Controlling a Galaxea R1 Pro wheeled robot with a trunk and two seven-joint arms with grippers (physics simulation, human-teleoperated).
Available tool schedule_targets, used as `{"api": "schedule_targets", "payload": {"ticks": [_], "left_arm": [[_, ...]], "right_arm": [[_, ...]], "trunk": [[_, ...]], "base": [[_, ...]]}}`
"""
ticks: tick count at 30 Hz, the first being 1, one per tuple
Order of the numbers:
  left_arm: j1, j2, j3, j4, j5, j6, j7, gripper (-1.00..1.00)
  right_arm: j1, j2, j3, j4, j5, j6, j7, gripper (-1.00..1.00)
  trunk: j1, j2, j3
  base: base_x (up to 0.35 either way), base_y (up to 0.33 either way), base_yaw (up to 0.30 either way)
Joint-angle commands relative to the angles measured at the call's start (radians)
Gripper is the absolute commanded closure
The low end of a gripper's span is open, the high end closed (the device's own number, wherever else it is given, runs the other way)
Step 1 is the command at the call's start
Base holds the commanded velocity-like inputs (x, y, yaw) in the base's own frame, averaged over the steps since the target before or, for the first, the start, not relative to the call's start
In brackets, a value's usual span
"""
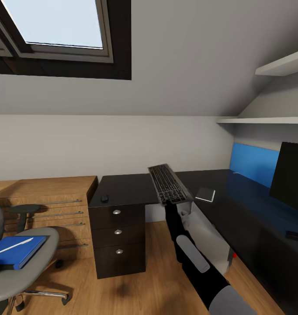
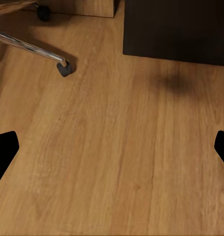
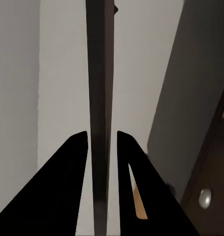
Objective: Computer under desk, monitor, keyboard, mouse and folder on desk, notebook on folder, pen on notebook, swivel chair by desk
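Our right gripper is clamped on the keyboard, held in the air above the desk. Our left gripper hangs wide open over the floor. The mouse and notebook lie on the desk; the folder, with what seems the pen on it, rests on the chair.

right arm: black links, light grey rounded covers. fingers flat black, tapered.
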Motion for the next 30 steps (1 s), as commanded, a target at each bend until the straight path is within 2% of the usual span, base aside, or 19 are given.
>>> {"api": "schedule_targets", "payload": {"ticks": [1,6,11,14,21,23,25,26,30], "left_arm": [[-0.001,0.001,-0.008,0.0,0.01,-0.008,0.007,-1.0],[-0.001,0.001,-0.009,0.0,0.01,-0.015,0.006,-1.0],[-0.001,0.001,-0.01,0.0,0.009,-0.024,0.005,-1.0],[-0.001,0.001,-0.01,0.0,0.01,-0.066,0.007,-1.0],[-0.001,0.001,-0.01,0.0,0.01,-0.108,0.011,-1.0],[-0.001,0.001,-0.01,0.0,0.01,-0.112,0.013,-1.0],[-0.001,0.001,-0.01,0.0,0.009,-0.112,0.013,-1.0],[-0.001,0.001,-0.011,0.0,0.009,-0.112,0.012,-1.0],[-0.001,0.001,-0.011,0.0,0.009,-0.112,0.012,-1.0]], "right_arm": [[-0.001,0.0,-0.001,0.0,-0.011,-0.006,0.003,1.0],[-0.001,0.001,-0.044,-0.001,-0.027,0.018,0.003,1.0],[-0.001,0.0,-0.061,-0.001,-0.099,0.079,0.003,1.0],[-0.001,0.0,-0.065,0.0,-0.125,0.093,0.001,1.0],[-0.001,0.0,-0.07,0.004,-0.131,0.098,-0.01,1.0],[-0.001,0.001,-0.085,0.007,-0.13,0.096,-0.05,1.0],[-0.002,0.001,-0.087,0.01,-0.129,0.095,-0.058,1.0],[-0.003,0.002,-0.086,0.039,-0.129,0.095,-0.096,1.0],[-0.004,0.003,-0.086,0.055,-0.128,0.095,-0.112,1.0]], "trunk": [[0.0,-0.001,-0.001],[0.0,-0.001,-0.001],[0.0,-0.001,-0.001],[0.0,-0.001,-0.001],[0.0,-0.001,-0.001],[0.0,-0.001,-0.001],[0.0,-0.001,-0.001],[0.0,-0.001,-0.001],[0.0,-0.001,-0.001]], "base": [[0.0,0.0,0.0],[0.0,0.0,0.0],[0.0,0.0,0.0],[0.0,0.0,0.0],[0.0,0.0,0.0],[0.0,0.0,0.0],[0.036,0.0,0.0],[0.267,0.0,0.0],[0.166,0.0,0.0]]}}
